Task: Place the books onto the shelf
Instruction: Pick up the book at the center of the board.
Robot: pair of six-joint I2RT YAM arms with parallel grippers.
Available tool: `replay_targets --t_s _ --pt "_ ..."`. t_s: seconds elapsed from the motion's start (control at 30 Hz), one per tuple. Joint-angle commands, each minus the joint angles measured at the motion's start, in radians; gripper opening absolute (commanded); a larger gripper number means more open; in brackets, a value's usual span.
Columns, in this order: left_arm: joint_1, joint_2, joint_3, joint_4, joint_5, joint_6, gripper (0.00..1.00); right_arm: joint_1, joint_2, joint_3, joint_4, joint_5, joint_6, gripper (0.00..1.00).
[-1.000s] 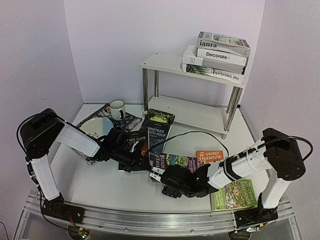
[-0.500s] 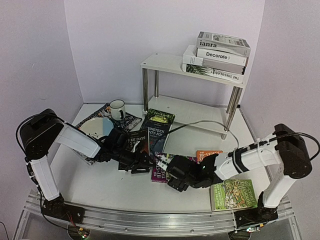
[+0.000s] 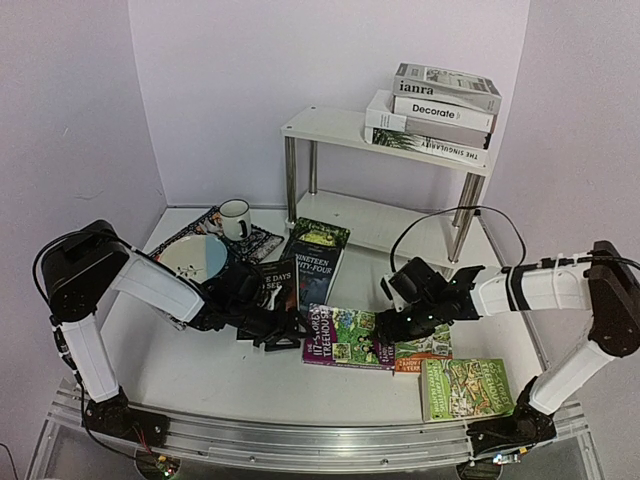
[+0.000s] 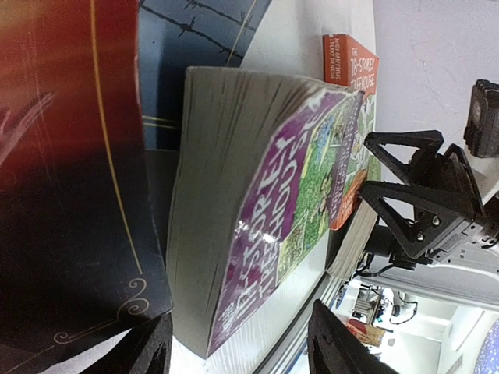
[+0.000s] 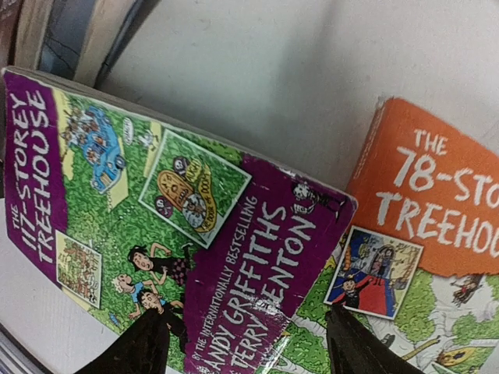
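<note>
Evidently mid-pickup: the purple 117-Storey Treehouse paperback lies flat on the table short of the shelf, left gripper spread at its page edge, right gripper spread above its opposite end, so next, I'd say, a pinch and lift.

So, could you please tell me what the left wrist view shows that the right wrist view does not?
Only the left wrist view shows the purple book from its thick page edge, a dark red-and-black book beside it, and the right pincer, open, beyond. Only the right wrist view shows the purple cover's author names legibly. Both show the purple book and the orange 78-Storey Treehouse book lying on the white table.
</note>
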Motion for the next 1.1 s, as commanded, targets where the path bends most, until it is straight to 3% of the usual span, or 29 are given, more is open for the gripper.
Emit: replay_targets --t_s 0.0,0.37,0.43,0.67,0.73,0.83,1.07 --pt "-0.017 -0.017 -0.005 0.021 -0.051 0.002 0.6 -0.021 0.044 -0.008 -0.05 -0.097 0.109 0.65" --pt "-0.033 0.075 0.045 0.02 -0.027 -0.031 0.59 -0.038 0.137 -0.068 0.078 -0.225 0.193 0.51" --pt "-0.032 0.083 0.057 0.02 -0.019 -0.037 0.51 -0.039 0.144 -0.072 0.094 -0.231 0.2 0.5" --pt "-0.032 0.026 0.077 0.02 -0.013 -0.042 0.01 -0.039 0.128 -0.075 0.097 -0.216 0.179 0.46" --pt "-0.031 0.005 0.08 0.02 -0.009 -0.047 0.0 -0.038 0.117 -0.076 0.097 -0.21 0.172 0.47" --pt "-0.03 -0.028 0.086 0.02 0.0 -0.054 0.0 -0.039 0.07 -0.066 0.078 -0.181 0.119 0.55" --pt "-0.002 -0.112 0.08 0.012 0.039 -0.091 0.0 -0.011 -0.159 -0.033 -0.047 0.029 -0.14 0.66"
